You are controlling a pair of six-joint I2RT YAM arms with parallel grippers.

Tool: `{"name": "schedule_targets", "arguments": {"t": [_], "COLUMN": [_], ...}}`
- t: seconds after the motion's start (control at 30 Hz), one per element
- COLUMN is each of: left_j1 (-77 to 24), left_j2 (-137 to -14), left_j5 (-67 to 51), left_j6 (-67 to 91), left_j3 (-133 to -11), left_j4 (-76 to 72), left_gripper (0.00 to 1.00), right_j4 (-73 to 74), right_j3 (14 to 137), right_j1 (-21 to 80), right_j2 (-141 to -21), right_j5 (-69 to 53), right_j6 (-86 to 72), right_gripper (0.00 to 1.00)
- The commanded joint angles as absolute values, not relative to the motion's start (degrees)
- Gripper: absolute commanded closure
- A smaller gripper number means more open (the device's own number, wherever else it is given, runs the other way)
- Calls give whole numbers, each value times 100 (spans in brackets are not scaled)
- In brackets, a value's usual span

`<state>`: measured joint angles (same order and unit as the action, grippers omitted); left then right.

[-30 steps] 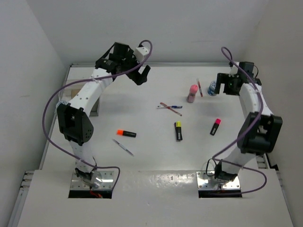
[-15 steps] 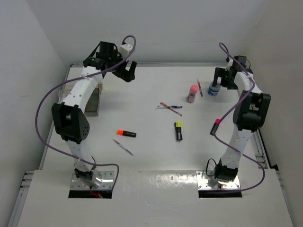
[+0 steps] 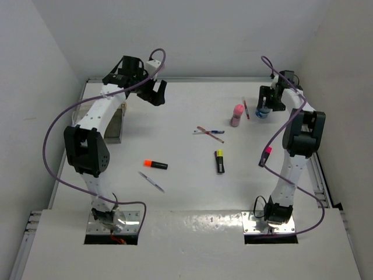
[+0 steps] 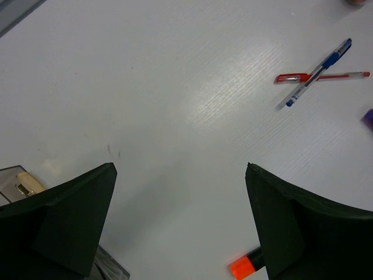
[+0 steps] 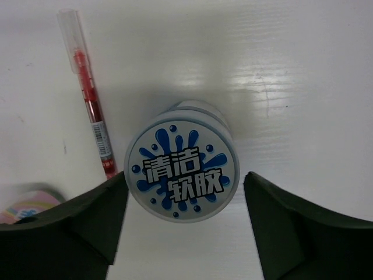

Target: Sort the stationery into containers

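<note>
Right gripper hangs with jaws spread wide, the jar centred between them — descend straight, grip its sides, and keep clear of the red pen just outside one jaw.

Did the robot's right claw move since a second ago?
Yes. In the overhead view the right gripper has shifted left, toward the pink bottle, and now hangs over the blue-speckled jar, jaws open either side.

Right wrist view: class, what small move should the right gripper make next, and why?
Probably lower straight down and close on the blue-speckled jar. The right gripper is open, and its fingers flank the lid closely on both sides. The red pen lies close beside the jar, so descend carefully.
</note>
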<state>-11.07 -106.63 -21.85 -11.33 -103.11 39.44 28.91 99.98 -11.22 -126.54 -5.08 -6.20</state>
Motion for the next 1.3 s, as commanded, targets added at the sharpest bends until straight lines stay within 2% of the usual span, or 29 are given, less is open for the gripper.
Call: {"name": "schedule_targets", "arguments": {"t": [0.0, 0.1, 0.17, 0.2, 0.27, 0.47, 0.5, 0.53, 0.63, 0.8, 0.97, 1.1, 1.27], "left_j1": [-993, -967, -949, -949, -932, -809, -782, -747, -545, -247, 228, 640, 1036], "left_j2": [-10538, -10547, -10564, -10573, -10547, -10433, -10407, -10354, -10292, -10090, -9660, -9318, -8782], "left_j5": [-2312, -2329, -2355, -2382, -2382, -2435, -2435, -2443, -2593, -2838, -2865, -2944, -3295], "left_j6": [-1046, -994, -967, -941, -906, -870, -844, -818, -704, -554, -519, -475, -308], "left_j3": [-10257, -10195, -10178, -10169, -10117, -10081, -10081, -10081, -10055, -9801, -9659, -9449, -8904], "left_j4": [3815, 3797, 3788, 3771, 3736, 3612, 3543, 3507, 3472, 3454, 3349, 3401, 3165], "left_gripper": [0, 0, 0, 0, 0, 0, 0, 0, 0, 0, 0, 0, 0], "right_j4": [2655, 2628, 2637, 2645, 2646, 2794, 2873, 2909, 3163, 3621, 3735, 3534, 2928], "right_j3": [10327, 10388, 10380, 10362, 10249, 9870, 9870, 9879, 9993, 10336, 10204, 10046, 9835], "right_j1": [-1116, -1081, -1072, -1064, -1081, -1370, -1432, -1476, -1503, -942, 411, 1561, 2529], "right_j2": [-12682, -12700, -12648, -12578, -12446, -11454, -11313, -11138, -10513, -9748, -9378, -9658, -10395], "right_j5": [-352, -352, -360, -360, -369, -465, -544, -693, -1070, -1783, -2101, -1996, -1969], "right_j6": [-633, -606, -536, -510, -466, -229, -185, -150, -44, 456, 904, 915, 624], "right_gripper": [27, 41, 46, 55, 63, 74, 77, 84, 92, 94, 94, 94, 94]}}
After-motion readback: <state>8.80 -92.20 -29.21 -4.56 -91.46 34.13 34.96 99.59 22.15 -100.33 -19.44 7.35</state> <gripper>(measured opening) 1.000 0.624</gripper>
